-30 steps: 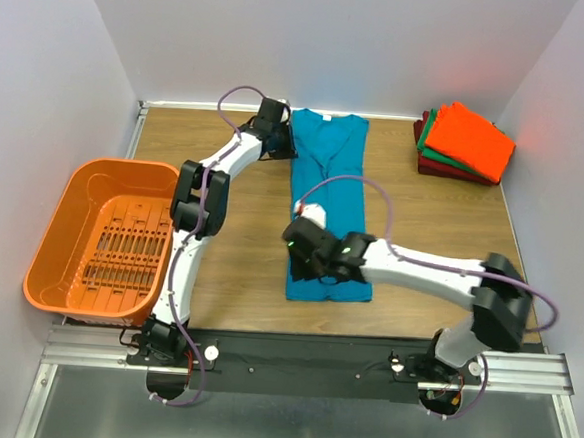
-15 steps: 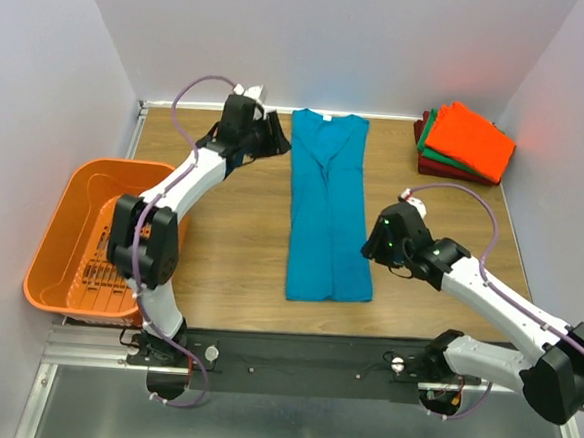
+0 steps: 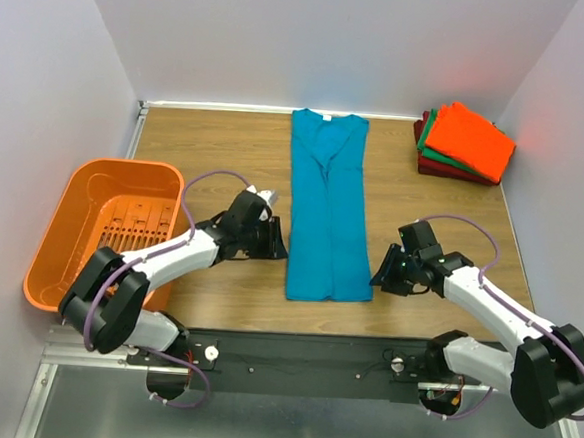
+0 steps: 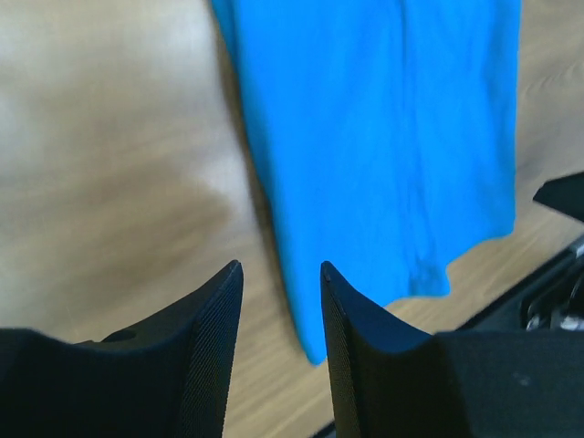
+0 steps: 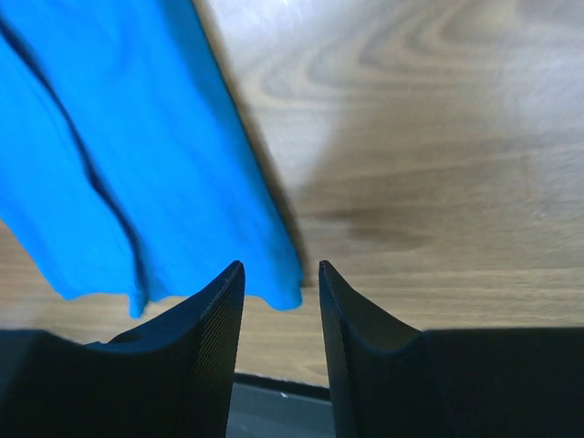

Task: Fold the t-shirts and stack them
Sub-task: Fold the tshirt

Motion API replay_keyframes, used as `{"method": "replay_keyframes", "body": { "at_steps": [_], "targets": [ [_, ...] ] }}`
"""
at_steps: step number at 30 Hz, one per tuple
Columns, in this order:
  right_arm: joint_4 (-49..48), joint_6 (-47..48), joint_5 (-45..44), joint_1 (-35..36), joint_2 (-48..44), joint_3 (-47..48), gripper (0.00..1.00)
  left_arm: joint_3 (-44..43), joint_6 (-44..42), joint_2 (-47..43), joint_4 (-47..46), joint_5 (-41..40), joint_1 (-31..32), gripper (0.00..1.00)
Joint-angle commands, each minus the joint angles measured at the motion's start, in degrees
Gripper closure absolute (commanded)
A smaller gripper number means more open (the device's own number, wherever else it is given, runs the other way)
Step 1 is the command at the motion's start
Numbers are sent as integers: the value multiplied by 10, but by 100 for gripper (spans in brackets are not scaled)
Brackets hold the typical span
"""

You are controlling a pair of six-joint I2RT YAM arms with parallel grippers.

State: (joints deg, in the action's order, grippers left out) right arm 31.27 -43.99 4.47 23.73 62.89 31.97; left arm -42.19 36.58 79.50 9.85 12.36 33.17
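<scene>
A teal-blue cloth t-shirt (image 3: pixel 325 206), folded lengthwise into a long narrow strip, lies flat down the middle of the wooden surface (image 3: pixel 226 154). Its neck sits at 12 o'clock by the far edge and its hem points toward 6 o'clock. At 2 o'clock, well apart from it, is a stack of folded t-shirts (image 3: pixel 465 141), bright orange on top with green and dark red beneath. An orange plastic slotted basket (image 3: pixel 56 225) sits at 9 o'clock, overhanging the surface's edge. The left end effector (image 3: pixel 270 240) is low at the 9 o'clock side of the teal shirt's near half, just beside its edge. In the left wrist view its black fingers (image 4: pixel 214 319) stand narrowly apart, with only wood and the shirt's edge (image 4: pixel 392 137) showing between them. The right end effector (image 3: pixel 383 276) is at the 3 o'clock side, near the hem corner. Its jaws are likewise narrow and hold nothing, with the blue corner (image 5: pixel 119 155) just beyond its fingertips (image 5: pixel 224 310).
</scene>
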Motion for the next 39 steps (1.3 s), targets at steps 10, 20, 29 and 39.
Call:
{"method": "replay_keyframes", "body": {
  "at_steps": [10, 20, 29, 39],
  "targets": [
    [-9, -1, 71, -9, 14, -43, 56, 116, 52, -69, -56, 52, 46, 55],
    [-33, -2, 78, -8, 29, -59, 56, 137, 78, -43, -77, 57, 94, 60],
    [-50, -9, 86, -9, 28, -70, 56, 142, 99, -31, -77, 43, 120, 68],
    [-53, -10, 85, -10, 11, -84, 66, 139, 124, -16, -78, 24, 149, 71]
  ]
}}
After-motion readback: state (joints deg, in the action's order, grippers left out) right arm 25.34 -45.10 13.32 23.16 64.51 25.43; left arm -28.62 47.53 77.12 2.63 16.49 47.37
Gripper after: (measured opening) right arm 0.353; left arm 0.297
